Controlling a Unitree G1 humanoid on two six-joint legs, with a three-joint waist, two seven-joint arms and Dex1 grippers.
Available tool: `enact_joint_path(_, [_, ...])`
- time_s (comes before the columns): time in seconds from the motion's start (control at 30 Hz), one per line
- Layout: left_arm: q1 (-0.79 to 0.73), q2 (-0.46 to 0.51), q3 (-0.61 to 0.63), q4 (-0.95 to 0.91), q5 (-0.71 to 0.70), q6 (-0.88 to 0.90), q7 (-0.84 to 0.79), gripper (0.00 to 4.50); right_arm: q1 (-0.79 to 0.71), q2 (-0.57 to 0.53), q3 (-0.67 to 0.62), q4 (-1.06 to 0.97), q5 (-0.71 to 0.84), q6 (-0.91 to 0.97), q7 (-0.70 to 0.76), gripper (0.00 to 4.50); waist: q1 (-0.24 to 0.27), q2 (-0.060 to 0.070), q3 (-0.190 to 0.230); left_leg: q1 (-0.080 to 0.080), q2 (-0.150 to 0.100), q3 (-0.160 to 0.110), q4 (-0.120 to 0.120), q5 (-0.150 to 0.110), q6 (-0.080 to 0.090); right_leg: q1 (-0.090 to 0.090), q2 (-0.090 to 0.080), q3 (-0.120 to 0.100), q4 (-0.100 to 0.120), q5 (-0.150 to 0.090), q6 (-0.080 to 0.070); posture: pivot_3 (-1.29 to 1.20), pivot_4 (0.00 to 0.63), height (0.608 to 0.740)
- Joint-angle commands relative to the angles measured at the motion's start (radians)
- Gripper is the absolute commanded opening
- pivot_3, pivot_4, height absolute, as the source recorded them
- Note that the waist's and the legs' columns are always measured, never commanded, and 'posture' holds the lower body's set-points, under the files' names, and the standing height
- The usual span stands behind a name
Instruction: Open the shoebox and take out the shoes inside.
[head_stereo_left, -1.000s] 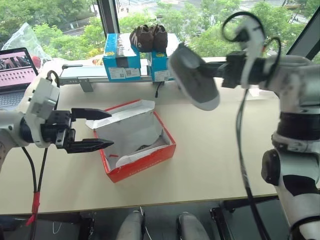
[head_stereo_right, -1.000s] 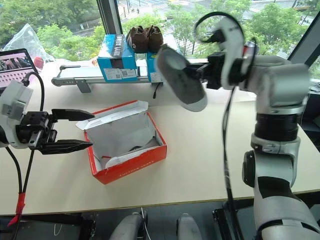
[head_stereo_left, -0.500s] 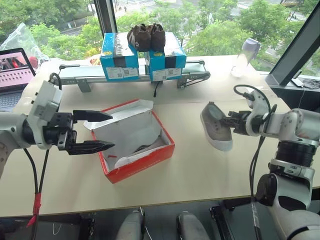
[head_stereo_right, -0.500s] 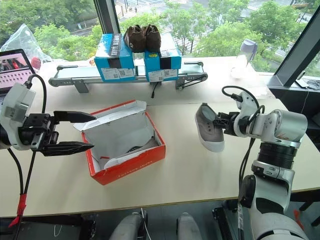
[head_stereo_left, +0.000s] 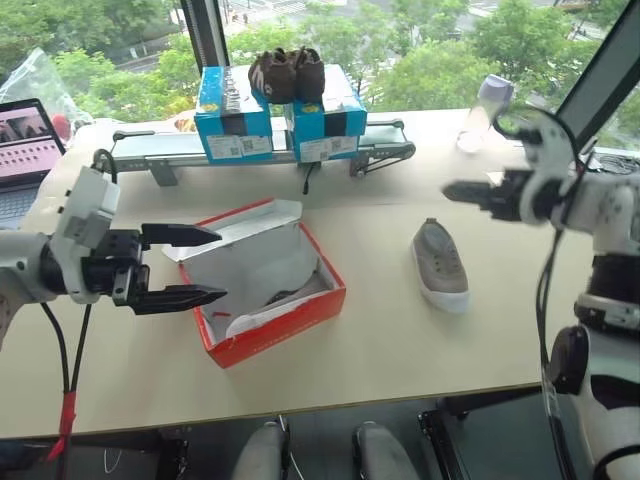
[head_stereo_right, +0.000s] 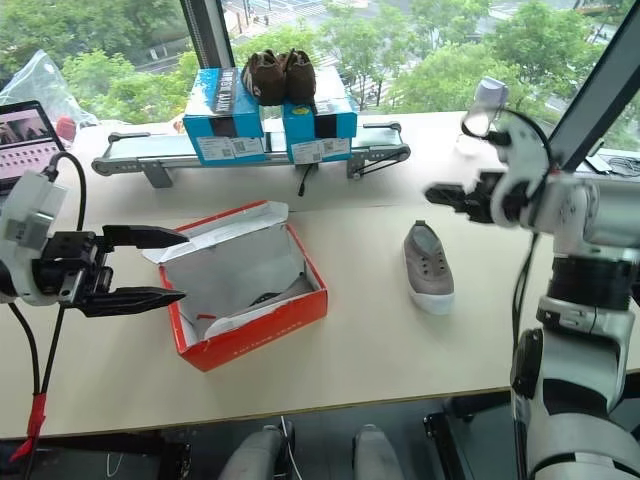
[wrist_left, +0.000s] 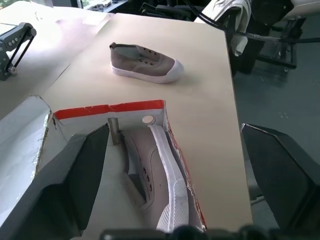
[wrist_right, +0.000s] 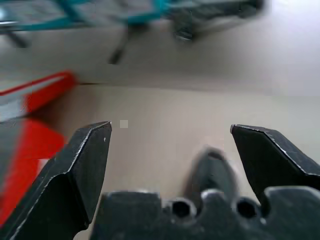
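Your counter (head_stereo_left: 380, 330) carries everything, so start there: the red shoebox (head_stereo_left: 270, 330) sits left of centre with its lid already thrown back, grey-white lining exposed. Behind it, near the window, the blue boxes (head_stereo_left: 240, 120) with dark brown shoes (head_stereo_left: 287, 73) on top are not yours to touch. One of the shoes (head_stereo_left: 440, 265) lies sole-down on the bare counter to the right of the box, well apart from it, probably set there to keep the box clear. The second shoe (wrist_left: 162, 192) lies on its side inside the box, against the near wall. Your left end effector (head_stereo_left: 190, 265) hovers at the box's left edge, fingers spread wide, well placed to reach in. Your right end effector (head_stereo_left: 470, 192) hangs above and beyond the freed shoe, fingers spread and empty.
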Motion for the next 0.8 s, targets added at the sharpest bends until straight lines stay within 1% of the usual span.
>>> enact_joint_path(0.03, [0.001,0.008,0.045,-0.026,-0.014,0.002,0.014,4.5,-0.008,-0.023,0.215,-0.173,0.07,-0.105,0.2,4.47,0.003,-0.003,-0.002,0.0,0.0,-0.001,0.0,-0.001,0.0,0.001,0.001,-0.001,0.0,0.0,0.0,0.0,0.15,0.74])
enact_joint_path(0.07, [0.002,0.007,0.046,-0.028,-0.015,0.003,0.018,4.5,-0.007,-0.024,0.257,-0.191,0.068,-0.131,0.225,4.47,0.008,-0.005,-0.003,0.001,0.001,-0.002,0.0,-0.002,0.0,0.002,0.001,-0.002,-0.001,0.0,0.0,0.0,0.15,0.74])
enact_joint_path(0.2, [0.023,0.001,0.062,-0.049,-0.025,0.007,0.033,4.5,0.013,-0.06,0.487,-0.239,-0.033,-0.343,0.363,4.47,0.029,-0.005,-0.003,-0.001,-0.001,-0.002,0.002,-0.002,-0.001,0.003,-0.001,-0.003,-0.005,0.001,0.001,0.0,0.15,0.74])
enact_joint_path(0.3, [0.04,0.001,0.074,-0.06,-0.032,0.009,0.044,4.5,0.021,-0.035,0.594,-0.193,-0.137,-0.52,0.399,4.47,0.032,-0.005,-0.003,-0.002,-0.001,-0.002,0.005,-0.003,0.0,0.002,-0.002,-0.003,-0.006,0.001,0.002,0.0,0.15,0.74])
enact_joint_path(0.4, [0.056,-0.002,0.085,-0.074,-0.041,0.012,0.057,4.5,0.017,0.015,0.636,-0.126,-0.2,-0.624,0.405,4.47,0.03,-0.005,-0.003,-0.002,0.0,-0.003,0.005,-0.003,-0.001,0.001,-0.001,-0.003,-0.006,0.002,0.001,0.0,0.15,0.74])
enact_joint_path(0.6, [0.089,-0.011,0.112,-0.108,-0.056,0.026,0.085,4.5,-0.002,0.125,0.659,0.034,-0.306,-0.775,0.397,4.47,0.027,-0.005,-0.003,-0.001,0.0,-0.004,0.005,-0.003,-0.001,0.001,-0.001,-0.002,-0.005,0.003,0.0,0.0,0.15,0.74])
enact_joint_path(0.8, [0.113,-0.009,0.132,-0.124,-0.07,0.031,0.104,4.5,0.021,0.14,0.669,0.058,-0.357,-0.82,0.444,4.47,0.033,-0.005,-0.003,-0.001,0.0,-0.005,0.005,-0.003,-0.001,0.001,-0.002,-0.002,-0.005,0.003,0.0,0.0,0.15,0.74])
